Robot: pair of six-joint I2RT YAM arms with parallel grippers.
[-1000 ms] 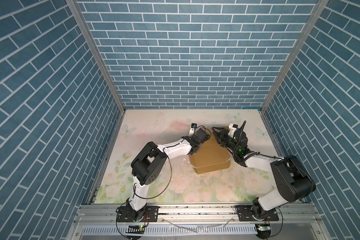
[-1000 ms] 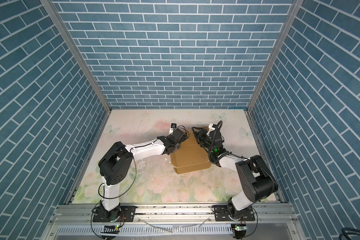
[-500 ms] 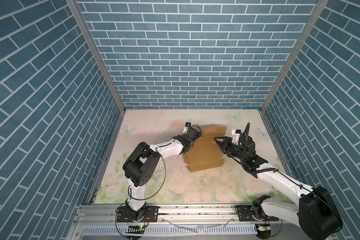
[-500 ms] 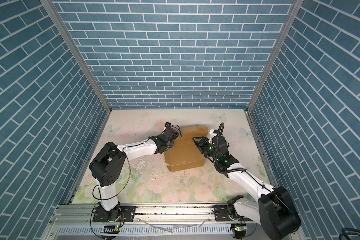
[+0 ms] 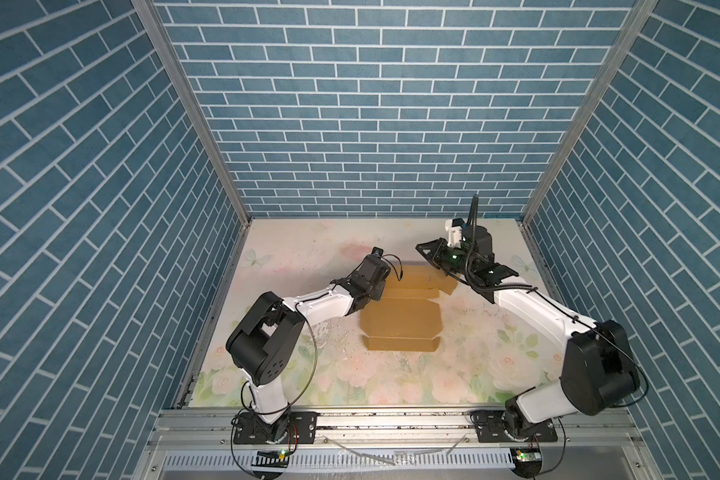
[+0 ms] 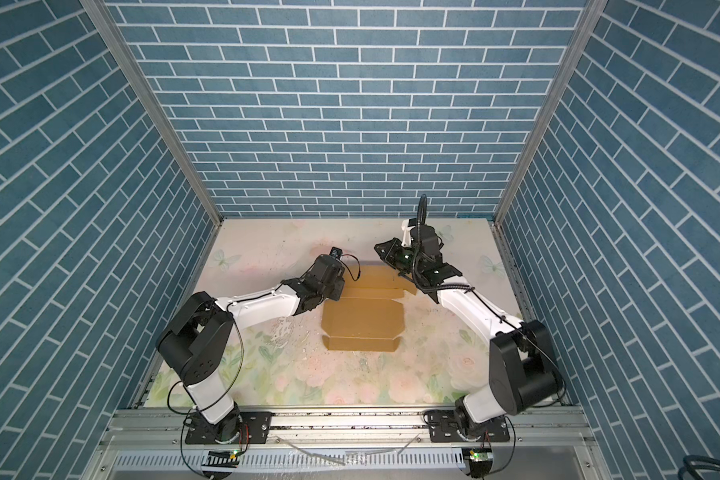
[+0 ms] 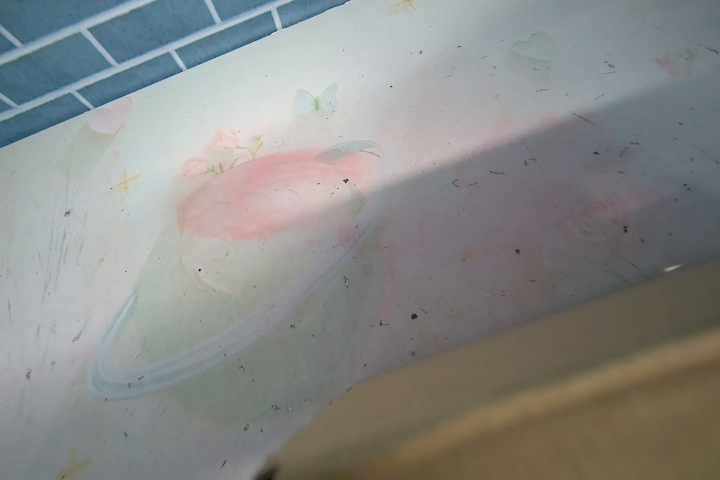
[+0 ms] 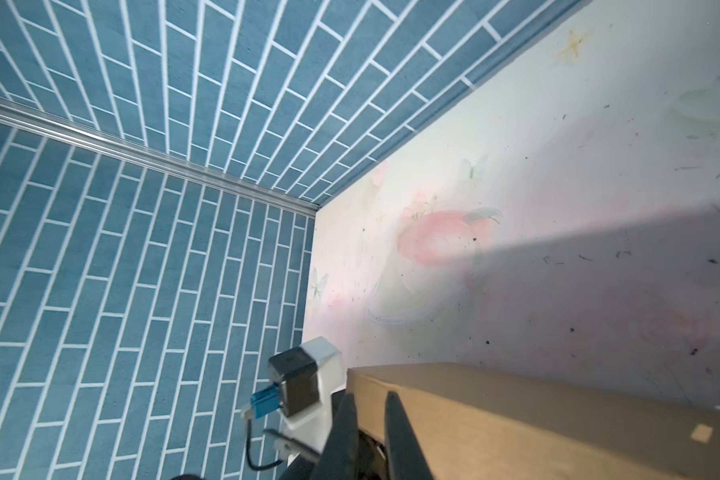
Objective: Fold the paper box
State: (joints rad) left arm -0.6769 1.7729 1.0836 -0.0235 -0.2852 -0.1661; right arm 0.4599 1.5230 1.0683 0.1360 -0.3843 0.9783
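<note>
One risk: right gripper (image 8: 370,401), nearly shut on the paper box (image 5: 400,318) corner, could slip; whether left gripper (image 5: 381,289) is open I cannot tell.

Both top views are looking down from high above the front rail (image 5: 391,417), facing the back wall (image 5: 371,124) and taking in the whole table (image 5: 292,257) from far off, sharing nearly the same scene. The left wrist view is sitting very close over the table, catching a blurred edge of the paper box (image 7: 558,415). The right wrist view is looking past the right gripper (image 8: 370,399) toward the back wall. The 2 wrist views are sharing the pink planet print (image 7: 267,195).
</note>
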